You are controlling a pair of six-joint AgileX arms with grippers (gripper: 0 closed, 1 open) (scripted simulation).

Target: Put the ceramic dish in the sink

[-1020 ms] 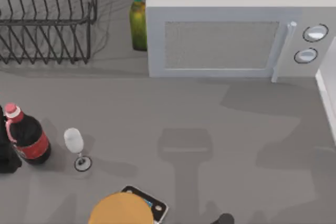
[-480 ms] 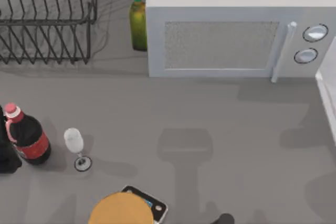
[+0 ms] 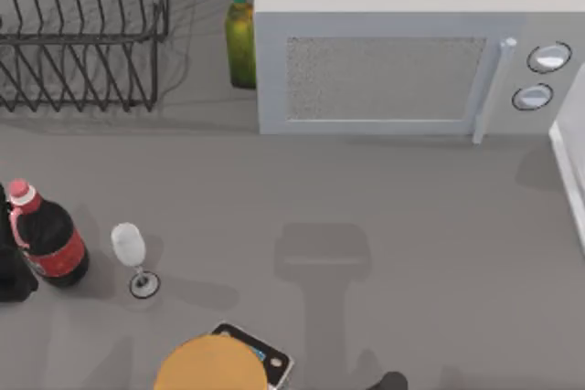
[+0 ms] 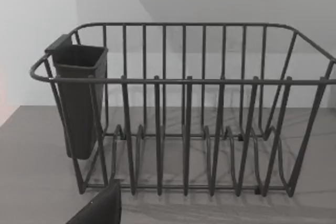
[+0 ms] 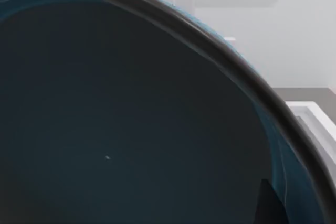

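Ceramic dish (image 5: 131,129), a wide deep bowl glazed teal-blue with a thin dark reddish rim, sits very close under the right wrist camera, its hollow taking up most of that view. Past its rim, a white raised edge (image 5: 310,116) shows against the grey counter; I judge this to be the lip of the sink, the same white edge (image 3: 569,180) seen to the right of the white box-shaped microwave oven (image 3: 411,43) in the top view. The dish therefore seems to be carried by the right arm, near the sink and off to the microwave's right.

A dark sliver (image 5: 268,203) low inside the bowl may be a finger of the right gripper, but I cannot tell how the jaws stand. To finish well, I would bring the bowl level over the basin, clear of the white lip, and lower it before letting go, since a glossy glazed wall may slip in a pinch grip.

My left arm is idle, its wrist camera facing the dark wire dish rack (image 4: 184,129) to the microwave's left; whether its jaws are apart or together cannot be told.
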